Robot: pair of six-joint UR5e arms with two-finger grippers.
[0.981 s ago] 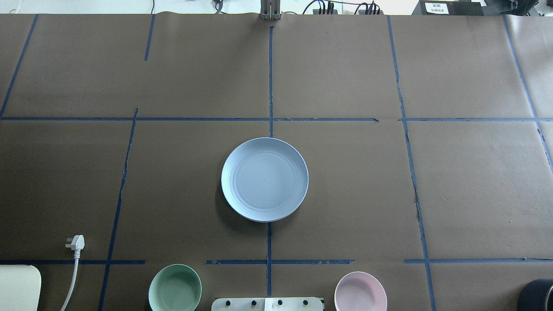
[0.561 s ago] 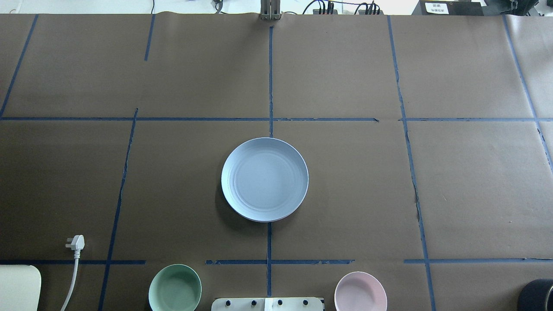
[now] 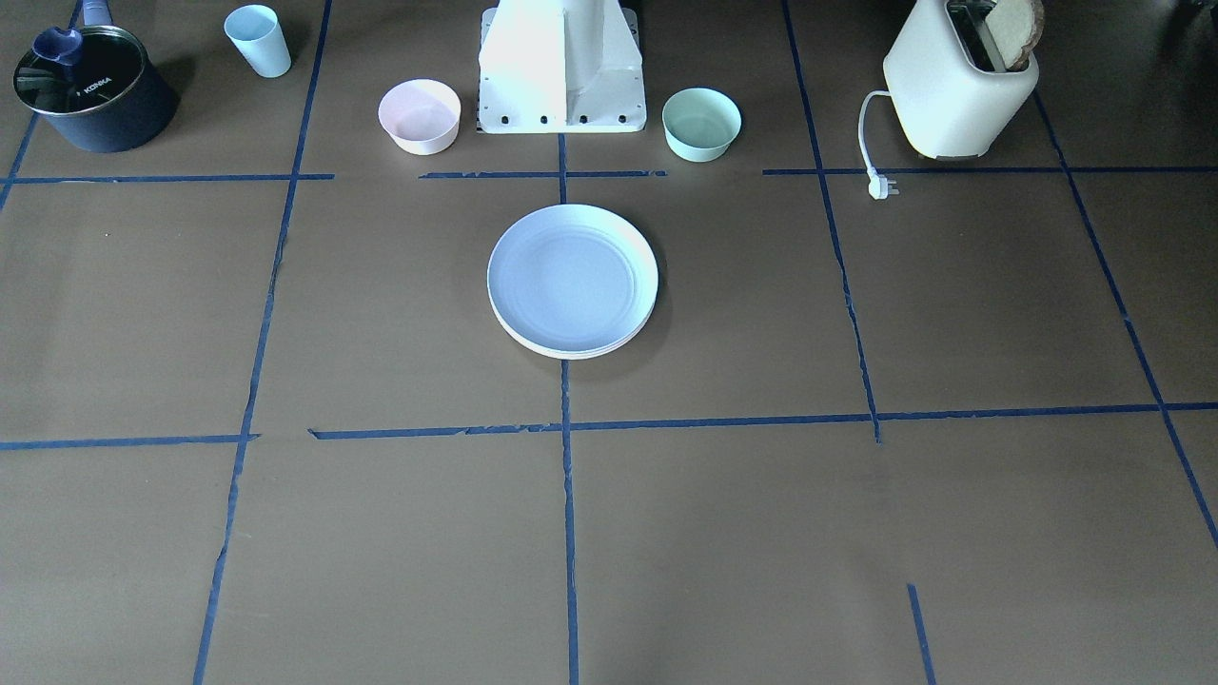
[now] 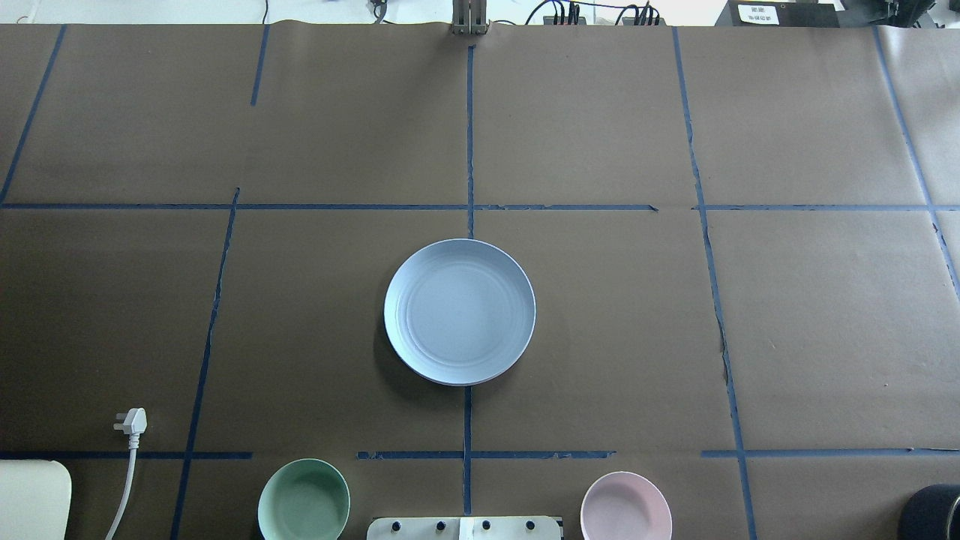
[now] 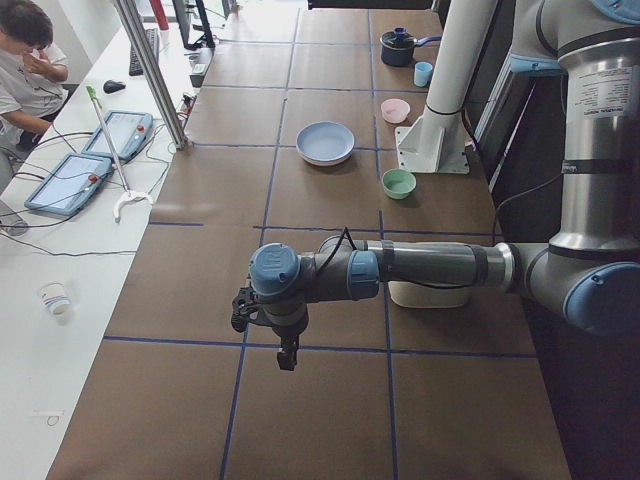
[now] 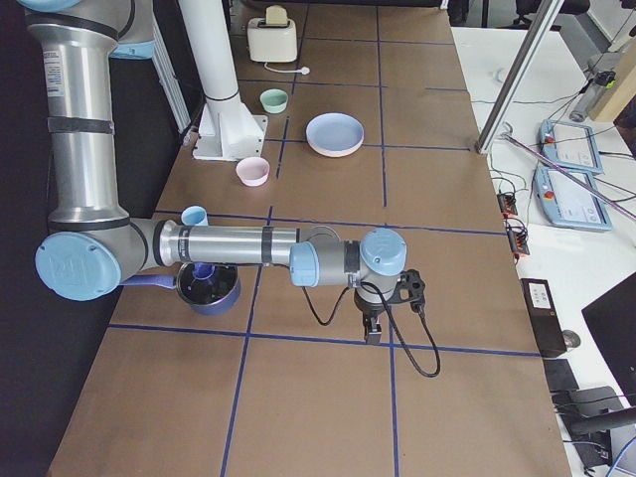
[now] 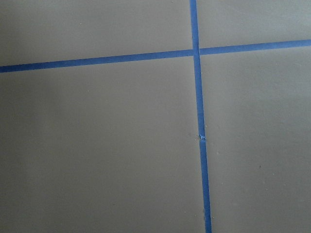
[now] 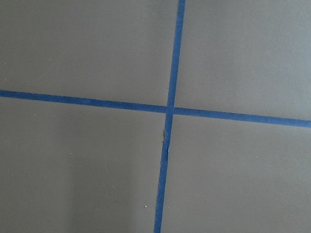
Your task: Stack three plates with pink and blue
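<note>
I saw the light blue round matte plate (image 4: pixel 459 311) topping a stack (image 3: pixel 571 353) mid-frame. Left gripper (image 5: pixel 286 356) and right gripper (image 6: pixel 373 332) hung over the brown table (image 5: pixel 330 410). I couldn't tell either's jaw state.

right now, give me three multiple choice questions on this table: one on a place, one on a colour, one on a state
1. Where is the mint-green bowl?
A. between the robot's base and the toaster
B. on the plates
C. beside the dark pot
2. What colour is the top plate?
A. pink
B. cream
C. light blue
3. What is the toaster's slot like?
A. empty
B. holding a slice of bread
C. covered by a cup
Key: 1 A, the front-facing view shows it between them; 2 C, both table views show a blue face uppermost; 3 B, the bread sticks out of the top.
</note>
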